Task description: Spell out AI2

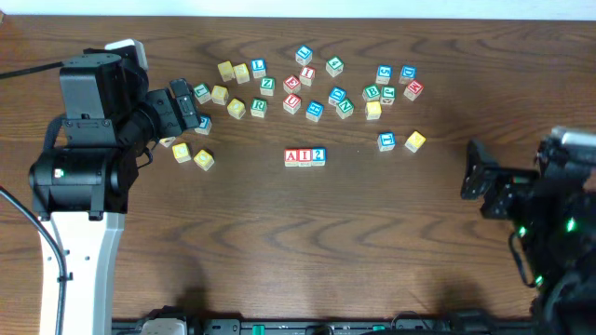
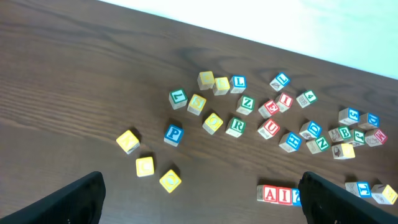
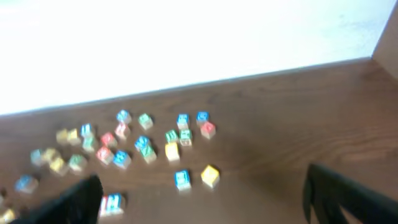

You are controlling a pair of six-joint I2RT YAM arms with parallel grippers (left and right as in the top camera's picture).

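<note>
The A cube (image 1: 291,156), the I cube (image 1: 304,156) and the 2 cube (image 1: 318,155) stand touching in one straight row near the middle of the desk (image 1: 279,242), reading AI2 from the left edge toward the right. In the left wrist view the red A and I show plainly at the bottom of the frame, while the 2 is partly hidden behind a dark finger (image 2: 323,208). Toward the far edge lies a loose scatter of other lettered cubes (image 1: 317,88), well apart from the row. A blue cube (image 1: 386,140) and a yellow cube (image 1: 415,140) sit side by side, off toward the right edge. Three yellow cubes (image 2: 144,165) and a blue P cube (image 2: 173,134) lie nearer the left edge, just beside the left gripper (image 1: 194,107). That gripper reaches in from the left edge, its arm folded high over the desk and its wrist turned toward the scatter. Its jaws are spread wide and hold nothing. The right gripper (image 1: 468,170) hangs near the right edge, pointed toward the row but well apart from it, its arm drawn back toward the near right corner. Its jaws are likewise spread wide and hold nothing. The right wrist view is blurred, and the letters in it cannot be read.
</note>
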